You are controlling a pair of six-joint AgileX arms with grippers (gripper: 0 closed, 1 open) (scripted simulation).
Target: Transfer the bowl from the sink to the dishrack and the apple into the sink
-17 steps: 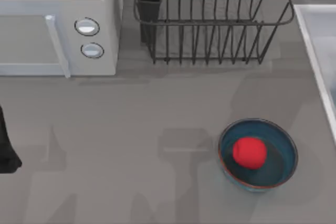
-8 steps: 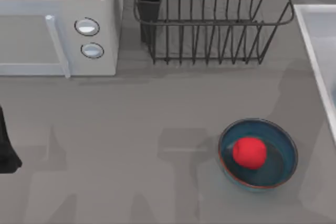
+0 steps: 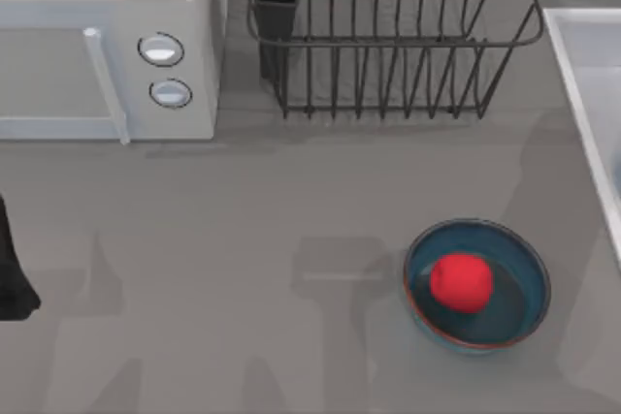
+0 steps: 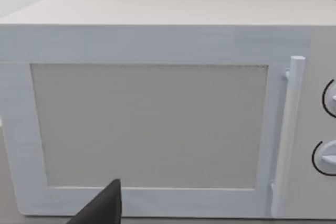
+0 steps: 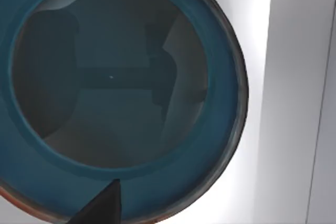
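1. The apple (image 3: 460, 282) sits inside a teal bowl on the table (image 3: 291, 239), at about 4 o'clock in the top view.
2. The sink (image 3: 582, 75) lies at 2 o'clock, the dishrack (image 3: 388, 41) at 12.
3. The right wrist view looks into the bowl (image 5: 121, 93) resting in the white sink (image 5: 294, 103).
4. The left arm (image 3: 12, 269) is parked at 9 o'clock, facing the microwave (image 4: 157, 108).
5. Whether either pincer is wide or narrow, I cannot tell.
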